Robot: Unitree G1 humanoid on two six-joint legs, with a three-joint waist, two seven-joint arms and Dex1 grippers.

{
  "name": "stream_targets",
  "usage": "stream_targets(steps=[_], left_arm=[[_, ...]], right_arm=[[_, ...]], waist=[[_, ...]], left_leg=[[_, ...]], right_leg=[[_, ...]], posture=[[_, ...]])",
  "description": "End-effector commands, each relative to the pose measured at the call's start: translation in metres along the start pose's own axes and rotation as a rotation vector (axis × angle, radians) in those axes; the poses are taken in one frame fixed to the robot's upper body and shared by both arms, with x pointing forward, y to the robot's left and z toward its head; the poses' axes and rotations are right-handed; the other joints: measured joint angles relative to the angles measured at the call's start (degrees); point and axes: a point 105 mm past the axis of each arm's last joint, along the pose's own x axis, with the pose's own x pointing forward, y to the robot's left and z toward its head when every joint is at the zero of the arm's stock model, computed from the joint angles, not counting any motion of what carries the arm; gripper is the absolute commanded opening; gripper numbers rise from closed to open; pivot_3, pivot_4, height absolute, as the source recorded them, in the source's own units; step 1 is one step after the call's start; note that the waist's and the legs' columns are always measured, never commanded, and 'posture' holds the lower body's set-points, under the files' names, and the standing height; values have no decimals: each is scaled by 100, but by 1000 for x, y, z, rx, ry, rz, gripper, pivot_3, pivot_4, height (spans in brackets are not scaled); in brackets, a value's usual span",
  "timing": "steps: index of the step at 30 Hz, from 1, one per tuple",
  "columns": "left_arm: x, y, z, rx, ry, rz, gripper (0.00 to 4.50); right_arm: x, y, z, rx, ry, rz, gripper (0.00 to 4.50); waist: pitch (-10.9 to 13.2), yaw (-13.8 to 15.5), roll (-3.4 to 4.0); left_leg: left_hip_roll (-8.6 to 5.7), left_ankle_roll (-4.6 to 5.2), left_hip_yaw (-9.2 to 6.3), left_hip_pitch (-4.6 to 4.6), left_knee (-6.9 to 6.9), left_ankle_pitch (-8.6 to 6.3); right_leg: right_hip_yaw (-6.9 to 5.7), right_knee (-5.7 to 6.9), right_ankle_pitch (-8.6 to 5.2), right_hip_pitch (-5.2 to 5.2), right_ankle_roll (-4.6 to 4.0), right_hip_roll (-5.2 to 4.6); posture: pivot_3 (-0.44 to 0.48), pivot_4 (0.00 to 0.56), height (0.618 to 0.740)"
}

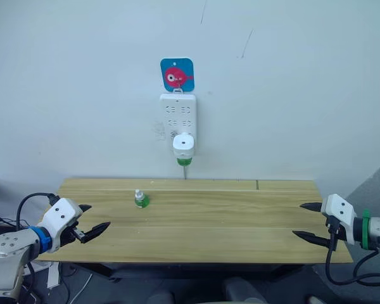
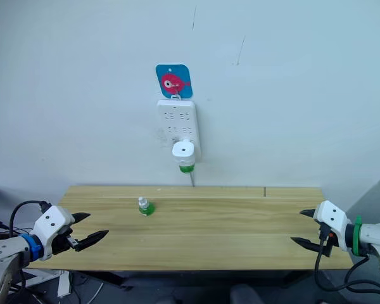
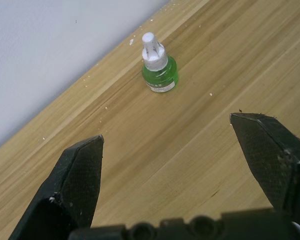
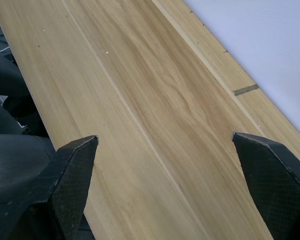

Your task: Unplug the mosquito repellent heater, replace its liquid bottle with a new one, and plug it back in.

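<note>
1. Nearest, the left gripper [image 1: 94, 217] and right gripper [image 1: 308, 221] hover at opposite ends of the wooden table [image 1: 240, 221], black fingers spread wide, holding nothing.
2. Farther back, the new one [image 1: 140, 199], squat green with a white cap, stands upright on the table.
3. Beyond, on the wall, the mosquito repellent heater [image 1: 183, 145], white and rounded, sits plugged into the power strip [image 1: 178, 114], its liquid bottle [image 1: 184, 161] showing green beneath.

The mosquito repellent heater [image 1: 183, 145], a small white rounded unit, is plugged into the wall-mounted power strip [image 1: 178, 114]. Its liquid bottle [image 1: 184, 161], translucent green, hangs beneath it. The new one [image 1: 140, 199], green with a white cap, stands upright on the table [image 1: 240, 218] at 7 o'clock from the heater.
</note>
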Motion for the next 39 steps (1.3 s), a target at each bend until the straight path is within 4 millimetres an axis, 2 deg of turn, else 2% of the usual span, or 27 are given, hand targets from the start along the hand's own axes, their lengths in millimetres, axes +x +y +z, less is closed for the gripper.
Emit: stream_targets(steps=[1, 12, 24, 29, 33, 39], left_arm=[[0, 0, 15, 14, -47, -22, 4500], [-1, -1, 27, -20, -130, -61, 4500], [-3, 12, 30, -89, -181, 11, 4500], [-3, 12, 40, -125, -232, 16, 4500], [3, 8, 60, -167, -284, -5, 4500], [24, 9, 106, -106, -371, -22, 4500]], right_arm=[[-9, -10, 8, -48, -6, -34, 4479], [-9, -5, 11, -49, -3, -26, 4479], [-7, -2, 18, -56, -14, -25, 4479], [-5, 0, 23, -52, -35, -26, 4479], [-4, 2, 45, -47, -112, -43, 4479], [2, 15, 108, -83, -309, -96, 4479]], waist=[[0, 0, 0], [6, -15, 2], [33, -17, 7], [47, -22, 2], [79, -25, -4], [149, -31, -15]], left_leg=[[0, 0, 0, 0, 0, 0], [0, 0, 0, 0, 0, 0], [0, 0, 1, 0, 1, 0], [0, 0, 1, 0, 1, 0], [0, 0, 2, 0, 2, 0], [-1, -1, 0, -2, 4, 1]], right_leg=[[0, 0, 0, 0, 0, 0], [-1, 0, 0, 0, 0, 0], [1, 2, 0, 1, 1, 0], [3, 1, 0, 0, 1, 0], [3, 3, 0, 0, 1, 0], [3, 5, 2, 0, 4, 2]], posture=[[-62, 17, 740], [-69, 22, 740], [-75, 33, 740], [-82, 41, 740], [-109, 55, 740], [-157, 71, 740]])
